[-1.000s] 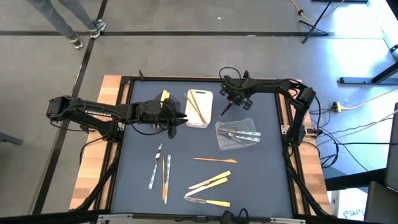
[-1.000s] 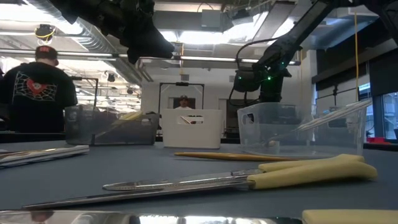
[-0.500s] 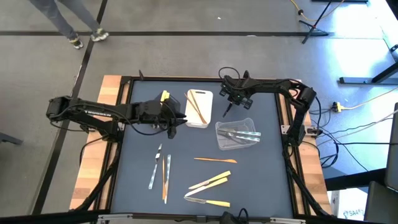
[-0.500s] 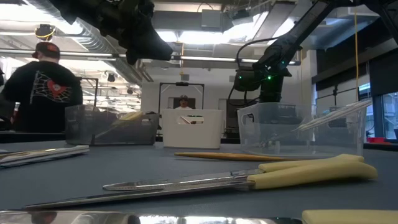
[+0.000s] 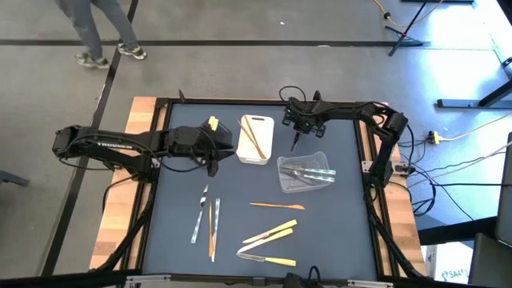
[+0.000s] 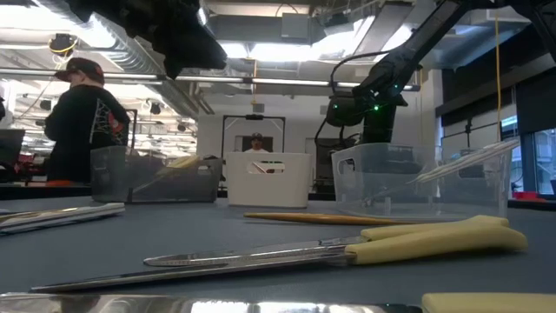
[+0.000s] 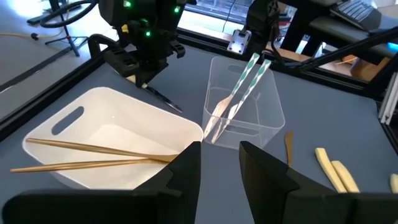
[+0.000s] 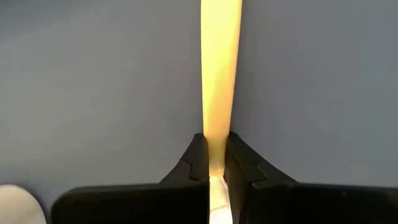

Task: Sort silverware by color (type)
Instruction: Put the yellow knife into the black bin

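Above the far side of the table [image 5: 160, 240], between the white tray [image 5: 256, 140] and the clear tray [image 5: 305, 173], the right gripper [image 5: 299, 136] is clenching its fingers [image 8: 196, 160] on a thin utensil [image 8: 219, 74] that is looking orange-yellow in its wrist view. At the left, the left gripper [image 5: 213, 152] is hovering just beside the white tray with its fingers [image 7: 186, 168] standing apart, grasping nothing. Two orange-brown sticks [image 7: 93, 155] are lying in the white tray, silver-grey pieces [image 5: 308, 172] in the clear one. More silverware [image 5: 268, 234] is lying loose on the near half of the table.
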Controlling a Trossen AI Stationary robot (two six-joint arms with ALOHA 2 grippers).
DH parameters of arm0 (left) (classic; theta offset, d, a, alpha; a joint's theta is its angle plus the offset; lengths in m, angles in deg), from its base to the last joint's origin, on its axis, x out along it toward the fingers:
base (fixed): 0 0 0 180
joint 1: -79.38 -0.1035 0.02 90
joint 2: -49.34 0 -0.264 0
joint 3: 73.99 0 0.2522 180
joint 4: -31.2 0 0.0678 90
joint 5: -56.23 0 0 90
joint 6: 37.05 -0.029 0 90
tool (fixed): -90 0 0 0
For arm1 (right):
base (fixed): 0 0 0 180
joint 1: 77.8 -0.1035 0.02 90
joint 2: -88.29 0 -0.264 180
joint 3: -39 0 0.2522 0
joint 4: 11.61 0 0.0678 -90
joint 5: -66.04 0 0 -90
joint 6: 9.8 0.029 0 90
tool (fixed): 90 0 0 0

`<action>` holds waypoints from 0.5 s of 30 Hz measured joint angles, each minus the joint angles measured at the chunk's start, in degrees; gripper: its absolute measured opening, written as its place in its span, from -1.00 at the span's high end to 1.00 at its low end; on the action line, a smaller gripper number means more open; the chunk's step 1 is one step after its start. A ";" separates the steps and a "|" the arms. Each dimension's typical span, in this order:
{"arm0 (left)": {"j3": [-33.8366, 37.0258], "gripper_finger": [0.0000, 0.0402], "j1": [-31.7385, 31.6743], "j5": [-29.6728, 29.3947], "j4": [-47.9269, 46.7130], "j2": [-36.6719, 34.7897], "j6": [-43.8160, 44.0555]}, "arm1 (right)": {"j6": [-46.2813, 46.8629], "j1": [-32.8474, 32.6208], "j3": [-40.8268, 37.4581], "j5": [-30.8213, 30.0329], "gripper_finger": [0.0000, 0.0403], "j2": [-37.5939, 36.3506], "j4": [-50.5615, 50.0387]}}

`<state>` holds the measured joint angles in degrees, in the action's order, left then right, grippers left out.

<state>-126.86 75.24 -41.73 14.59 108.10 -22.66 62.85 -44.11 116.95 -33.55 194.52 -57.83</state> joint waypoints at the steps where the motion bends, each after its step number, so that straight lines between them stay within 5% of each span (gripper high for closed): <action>1: 0.00 0.49 0.00 -0.02 -0.41 -0.76 0.00 | -0.73 0.04 0.00 -0.55 0.97 -0.45 0.16; 15: 0.00 0.49 0.00 -0.04 -9.82 -10.50 0.01 | -9.51 0.04 0.11 1.44 0.97 -3.34 13.13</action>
<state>-126.86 75.24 -41.78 4.76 97.60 -22.65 53.34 -44.07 117.05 -32.11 191.18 -44.70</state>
